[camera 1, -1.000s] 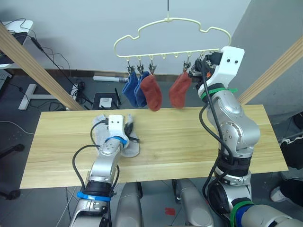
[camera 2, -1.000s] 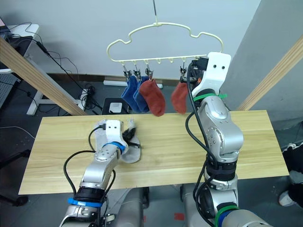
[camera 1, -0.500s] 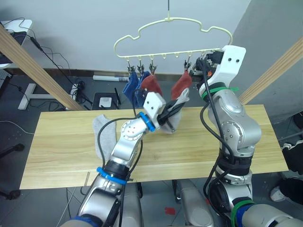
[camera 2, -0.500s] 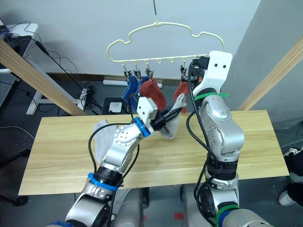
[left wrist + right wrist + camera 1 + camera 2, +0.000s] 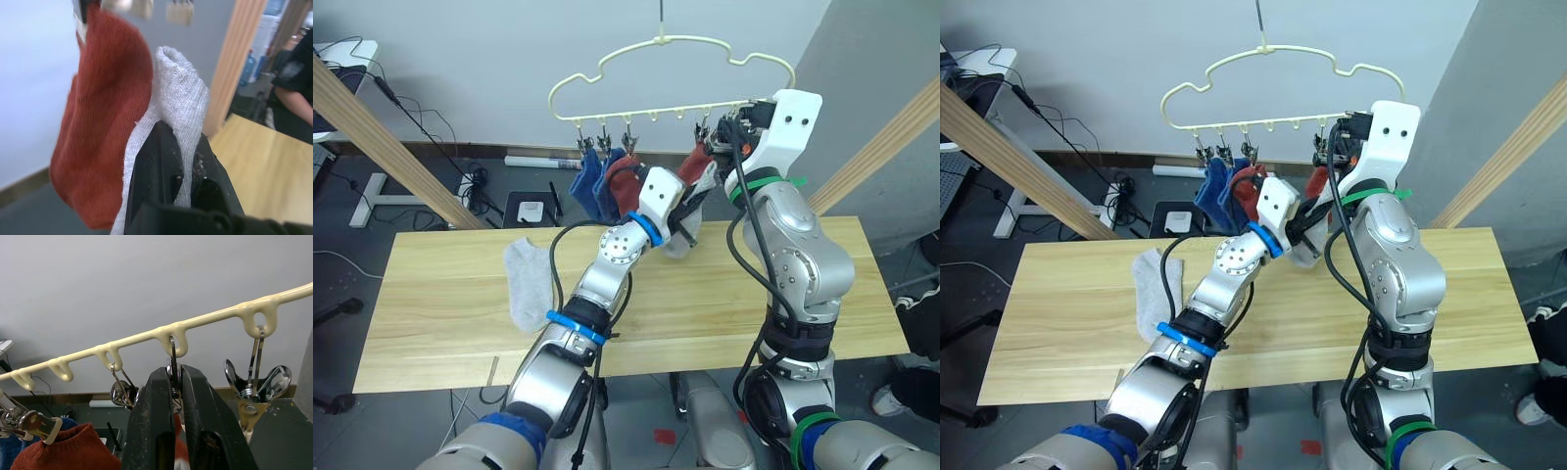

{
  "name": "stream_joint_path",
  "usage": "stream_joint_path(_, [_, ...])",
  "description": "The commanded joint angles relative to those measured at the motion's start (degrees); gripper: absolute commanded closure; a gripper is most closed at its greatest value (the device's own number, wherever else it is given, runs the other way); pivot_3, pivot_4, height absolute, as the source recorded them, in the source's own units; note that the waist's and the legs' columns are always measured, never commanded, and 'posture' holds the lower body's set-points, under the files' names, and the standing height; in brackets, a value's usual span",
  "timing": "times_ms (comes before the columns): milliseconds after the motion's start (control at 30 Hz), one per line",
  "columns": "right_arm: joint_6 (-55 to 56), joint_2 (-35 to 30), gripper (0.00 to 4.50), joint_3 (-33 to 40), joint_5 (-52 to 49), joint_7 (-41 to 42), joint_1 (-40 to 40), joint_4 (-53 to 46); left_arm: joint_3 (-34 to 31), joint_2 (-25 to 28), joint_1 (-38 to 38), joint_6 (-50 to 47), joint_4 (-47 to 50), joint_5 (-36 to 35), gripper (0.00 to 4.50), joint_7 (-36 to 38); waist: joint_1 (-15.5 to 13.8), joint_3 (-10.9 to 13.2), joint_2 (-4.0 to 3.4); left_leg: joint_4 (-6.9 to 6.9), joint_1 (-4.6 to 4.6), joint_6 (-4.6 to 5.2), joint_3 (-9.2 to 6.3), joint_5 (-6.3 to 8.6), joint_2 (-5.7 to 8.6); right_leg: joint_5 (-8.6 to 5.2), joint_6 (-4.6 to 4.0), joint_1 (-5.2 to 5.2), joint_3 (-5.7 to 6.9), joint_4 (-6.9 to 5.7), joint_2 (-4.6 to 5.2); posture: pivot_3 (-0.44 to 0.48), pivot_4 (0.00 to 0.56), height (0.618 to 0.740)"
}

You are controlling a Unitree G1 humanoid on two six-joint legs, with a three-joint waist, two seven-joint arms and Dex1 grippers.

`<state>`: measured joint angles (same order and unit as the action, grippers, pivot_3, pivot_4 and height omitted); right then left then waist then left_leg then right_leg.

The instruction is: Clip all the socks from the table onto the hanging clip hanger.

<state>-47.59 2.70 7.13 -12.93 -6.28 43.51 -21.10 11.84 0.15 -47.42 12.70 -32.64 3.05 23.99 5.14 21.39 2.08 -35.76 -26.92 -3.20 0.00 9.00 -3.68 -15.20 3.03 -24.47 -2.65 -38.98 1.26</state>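
Note:
The pale yellow clip hanger (image 5: 666,44) hangs above the table (image 5: 724,304). Two blue socks (image 5: 592,186) and a rust-red sock (image 5: 622,181) are clipped at its left, and another rust-red sock (image 5: 693,164) further right. My left gripper (image 5: 683,211) is raised beside that right red sock (image 5: 98,147) and is shut on a light grey sock (image 5: 181,98). My right gripper (image 5: 172,377) is up at the hanger's bar, shut on a metal clip (image 5: 172,355). A second grey sock (image 5: 524,284) lies flat on the table's left part.
Slanted wooden poles stand at the left (image 5: 382,137) and right (image 5: 881,147). A free metal clip (image 5: 254,382) hangs beside the one I hold. Cables and a desk leg lie on the floor behind the table. A person's arm (image 5: 293,93) is past the table's end.
My left arm has lifted the grey sock off the table and carried it up and to the right, close under the right-hand clips. One grey sock stayed on the table. The right arm held still.

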Motion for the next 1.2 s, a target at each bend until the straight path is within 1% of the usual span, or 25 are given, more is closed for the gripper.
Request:
stream_joint_path(33, [0.1,0.2,4.50,-0.6,-0.7,0.0,0.3,-2.7,-0.1,-0.8,-1.2,2.4,0.0,0.8,4.48,-1.6,0.0,0.0,0.00,0.01,0.00,0.00,0.00,0.00,0.00,0.00,0.00,0.00,0.01,0.00,0.00,-0.215,0.329,0.740])
stream_joint_path(267, [0.0,0.2,4.50,-0.7,-0.6,0.0,0.1,-2.9,-0.7,-0.8,-2.0,3.8,-0.9,0.8,4.48,-2.7,0.0,0.0,0.00,0.00,0.00,0.00,0.00,0.00,0.00,0.00,0.00,-0.01,0.00,0.00,0.00,-0.215,0.329,0.740])
stream_joint_path(533, [-0.1,0.1,4.50,-0.8,-0.6,0.1,0.1,-2.8,-1.1,-1.3,-2.3,2.9,-1.7,1.0,4.48,-3.2,0.0,0.0,0.00,0.00,0.00,0.00,0.00,0.00,0.00,0.00,0.00,-0.01,0.01,0.00,0.00,-0.215,0.329,0.740])
stream_joint_path(833, [-0.7,0.1,4.50,-0.8,-0.6,0.0,0.0,-3.0,-1.8,-1.7,-4.7,2.5,-3.6,0.5,4.48,-3.6,0.0,0.0,0.00,0.00,0.00,0.00,0.01,0.00,0.00,0.00,0.00,0.00,0.01,0.00,0.00,-0.217,0.335,0.740])
stream_joint_path(1167, [-0.9,0.5,4.50,-0.5,-0.6,-0.4,-0.2,-3.3,-2.1,-2.3,-5.0,2.4,-3.4,0.5,4.48,-3.8,0.0,0.0,0.00,0.00,0.00,0.00,0.01,0.00,0.00,0.00,0.00,0.00,0.01,0.00,0.00,-0.219,0.339,0.740])
stream_joint_path(1200, [-0.6,0.6,3.83,-0.4,-0.6,-0.5,-0.2,-3.4,-2.1,-2.3,-5.0,2.3,-3.4,0.5,4.50,-3.8,0.0,0.0,0.00,0.00,0.00,0.00,0.01,0.00,0.00,0.00,0.00,0.00,0.01,0.00,0.00,-0.219,0.339,0.740])
